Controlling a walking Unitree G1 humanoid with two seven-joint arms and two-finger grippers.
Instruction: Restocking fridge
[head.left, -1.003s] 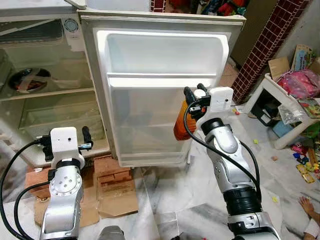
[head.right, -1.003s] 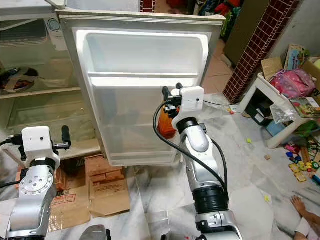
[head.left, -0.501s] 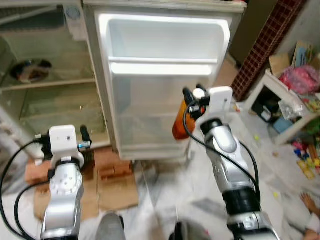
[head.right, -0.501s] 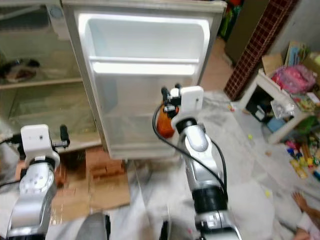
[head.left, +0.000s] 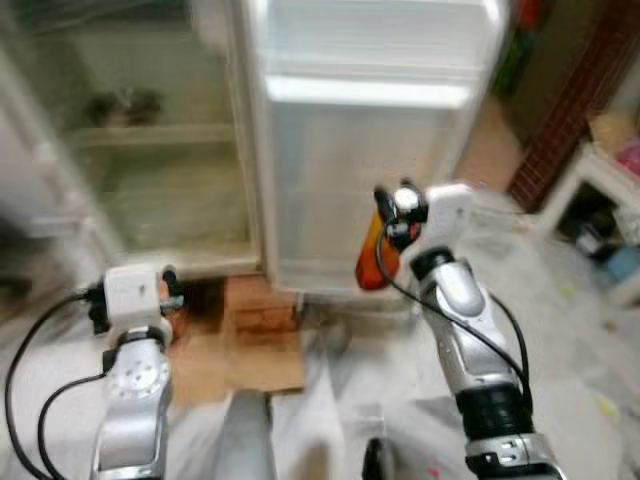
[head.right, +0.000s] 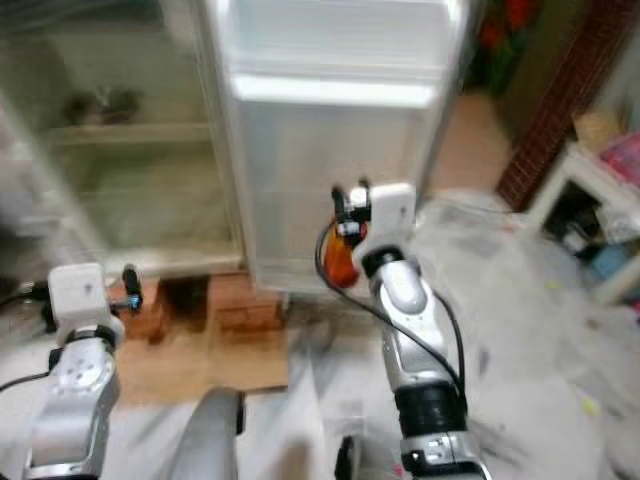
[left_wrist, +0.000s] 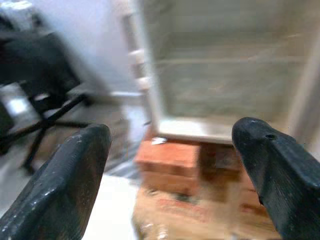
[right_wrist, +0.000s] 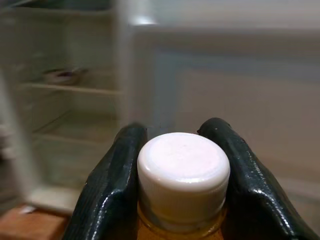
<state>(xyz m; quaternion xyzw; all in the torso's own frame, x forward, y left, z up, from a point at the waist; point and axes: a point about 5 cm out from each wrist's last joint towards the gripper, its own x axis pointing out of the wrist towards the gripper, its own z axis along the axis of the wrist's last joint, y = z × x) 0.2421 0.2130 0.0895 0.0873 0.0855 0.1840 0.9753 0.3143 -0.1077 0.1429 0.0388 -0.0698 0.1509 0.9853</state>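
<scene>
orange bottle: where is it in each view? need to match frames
Left eye view: the orange bottle sits right of centre, held by the right gripper in front of the open fridge door.
Right eye view: bottle near centre, low against the same door.
Left wrist view: not in it.
Right wrist view: its white cap sits bottom centre, between the jaws.
Shared landmark: the fridge door's white shelf ledge.

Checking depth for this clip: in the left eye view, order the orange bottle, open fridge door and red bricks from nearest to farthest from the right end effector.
1. Orange bottle: clamped in the right end effector.
2. Open fridge door: directly behind the bottle.
3. Red bricks: lower down, toward the robot's left, under the fridge.
</scene>
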